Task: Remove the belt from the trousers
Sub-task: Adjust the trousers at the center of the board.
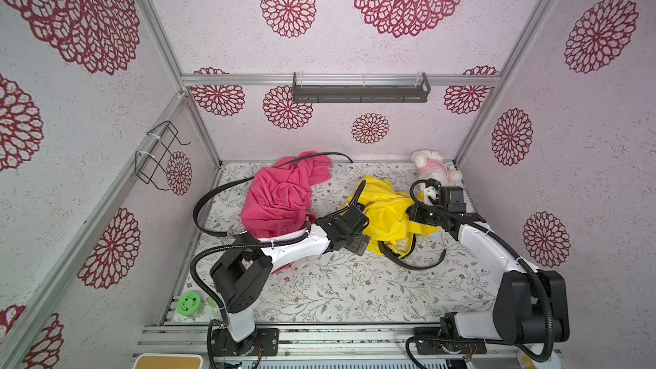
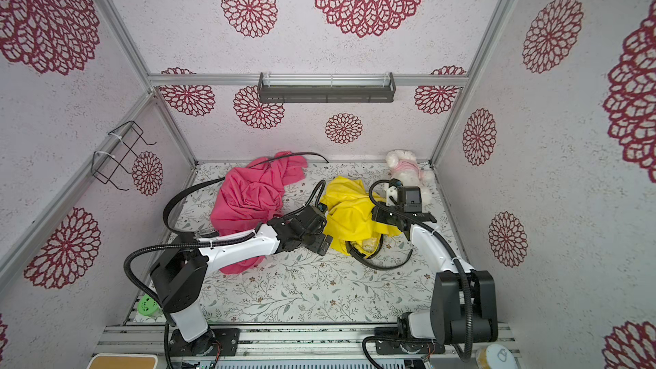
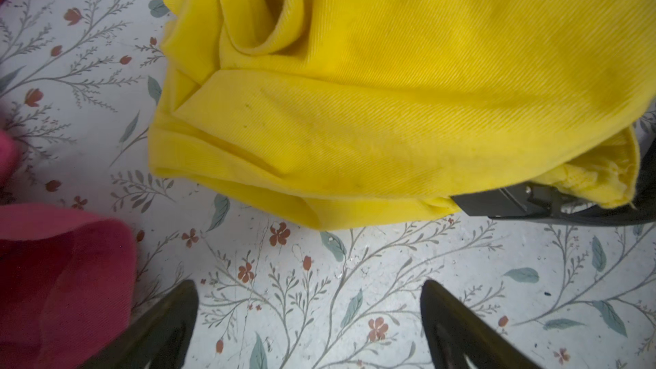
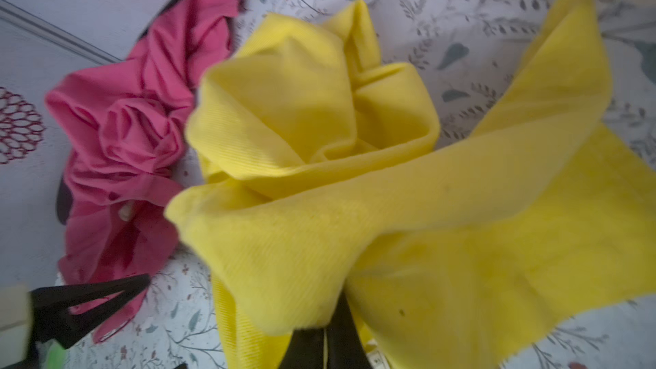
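Note:
Crumpled yellow trousers (image 1: 385, 212) lie mid-table, seen in both top views (image 2: 349, 214). Their black belt (image 1: 415, 268) loops out from the waist onto the cloth at the near side, and its buckle end (image 3: 504, 204) pokes out from under the yellow fabric. My right gripper (image 4: 324, 335) is shut on a fold of the trousers (image 4: 408, 214), at their right side (image 1: 413, 212). My left gripper (image 3: 309, 285) is open and holds nothing. It hovers over the bare tablecloth just beside the trousers' near-left edge (image 1: 358, 243).
A pink garment (image 1: 280, 197) with a second black belt (image 1: 198, 207) lies at the left, partly under my left arm. A white plush toy (image 1: 435, 168) sits in the far right corner. A green-lidded jar (image 1: 190, 303) stands at the near left edge.

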`<state>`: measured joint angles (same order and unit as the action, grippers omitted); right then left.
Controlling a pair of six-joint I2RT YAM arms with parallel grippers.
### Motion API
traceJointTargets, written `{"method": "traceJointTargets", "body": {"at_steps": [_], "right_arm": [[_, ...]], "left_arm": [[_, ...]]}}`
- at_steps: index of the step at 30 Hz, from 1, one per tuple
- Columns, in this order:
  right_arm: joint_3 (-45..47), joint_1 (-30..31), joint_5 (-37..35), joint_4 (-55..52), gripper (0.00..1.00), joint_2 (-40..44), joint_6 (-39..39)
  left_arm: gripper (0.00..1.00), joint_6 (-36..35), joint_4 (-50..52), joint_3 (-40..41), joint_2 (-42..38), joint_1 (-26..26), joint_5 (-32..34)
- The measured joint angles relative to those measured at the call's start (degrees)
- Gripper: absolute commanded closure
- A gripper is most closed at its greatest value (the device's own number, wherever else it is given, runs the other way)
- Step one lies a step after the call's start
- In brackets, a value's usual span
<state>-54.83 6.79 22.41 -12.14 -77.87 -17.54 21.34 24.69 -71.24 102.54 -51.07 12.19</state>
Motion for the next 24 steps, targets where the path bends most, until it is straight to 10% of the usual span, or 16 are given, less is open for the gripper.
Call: {"method": "traceJointTargets", "body": {"at_steps": [11, 13, 16, 24], "right_arm": [[-32.41, 23.54, 2.36, -5.64, 1.0, -16.41, 4.33], [-43.01, 26.93, 2.1, -10.14, 0.53, -24.59, 6.71], [-47.78, 29.99, 0.37, -12.96, 0.18, -30.51, 9.01], [-32.22, 25.44, -10.95, -14.08, 0.06, -17.68, 7.34]], "left_arm": [[0.0, 2.4, -0.59, 6.25, -9.81, 0.04, 4.81], [0.01, 3.13, -0.81, 8.28, -12.9, 0.07, 6.05], [0.0, 4.24, -0.87, 9.9, -15.3, 0.07, 7.26], [0.0, 1.99, -2.62, 7.65, -10.84, -3.02, 2.16]]}}
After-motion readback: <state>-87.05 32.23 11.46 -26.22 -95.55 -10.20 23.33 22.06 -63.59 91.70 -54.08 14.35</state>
